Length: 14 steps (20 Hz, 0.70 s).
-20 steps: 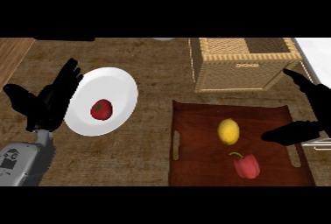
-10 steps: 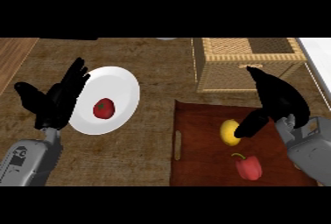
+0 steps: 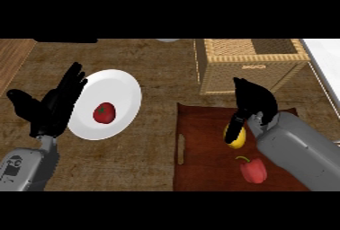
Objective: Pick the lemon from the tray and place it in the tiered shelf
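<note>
On the right side of the brown counter (image 3: pixel 159 72) a dark red tray (image 3: pixel 203 173) was seen, and the lemon (image 3: pixel 238 138) was lying on it, near the middle. The lemon was yellow and long, with one end pointing up the view and the other end pointing down. A red pepper (image 3: pixel 253 170) with a green stem was lying on the same tray, just below the lemon and a little apart from it.

The right hand (image 3: pixel 256 101) was held down over the top end of the lemon, and part of the hand was touching the lemon's left side. It could not be told if this hand was closed on the lemon or not. The grey arm behind it was seen coming in from the lower right corner.

Just above the tray stood the tiered shelf (image 3: pixel 249 63), made of light woven stuff and seen from the top.

On the left a white plate (image 3: pixel 119 87) was seen, with a small round red fruit (image 3: pixel 103 112) lying in its middle. The left hand (image 3: pixel 53 108) was resting wide open beside the plate's left edge, fingers straight and pointing up, and nothing was held in it
</note>
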{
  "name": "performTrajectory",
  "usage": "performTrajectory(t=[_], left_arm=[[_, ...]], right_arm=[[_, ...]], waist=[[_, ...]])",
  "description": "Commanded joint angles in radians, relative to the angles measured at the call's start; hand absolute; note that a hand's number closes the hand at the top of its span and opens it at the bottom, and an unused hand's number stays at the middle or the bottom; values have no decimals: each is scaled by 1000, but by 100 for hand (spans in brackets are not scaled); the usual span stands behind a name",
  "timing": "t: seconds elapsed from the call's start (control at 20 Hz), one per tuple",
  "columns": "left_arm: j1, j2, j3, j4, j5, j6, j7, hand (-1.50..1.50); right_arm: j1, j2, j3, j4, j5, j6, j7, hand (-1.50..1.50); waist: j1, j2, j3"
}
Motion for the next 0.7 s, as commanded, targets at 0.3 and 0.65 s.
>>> performTrajectory(t=[0.3,0.65], left_arm=[[-50,-7,30,75,-15,6,-7,0],[-12,-4,35,-4,-15,11,27,0]], right_arm=[[-11,127,83,125,44,55,232,-150],[-22,130,43,122,40,101,249,-150]], waist=[[-33,2,2],[-33,-5,2]])
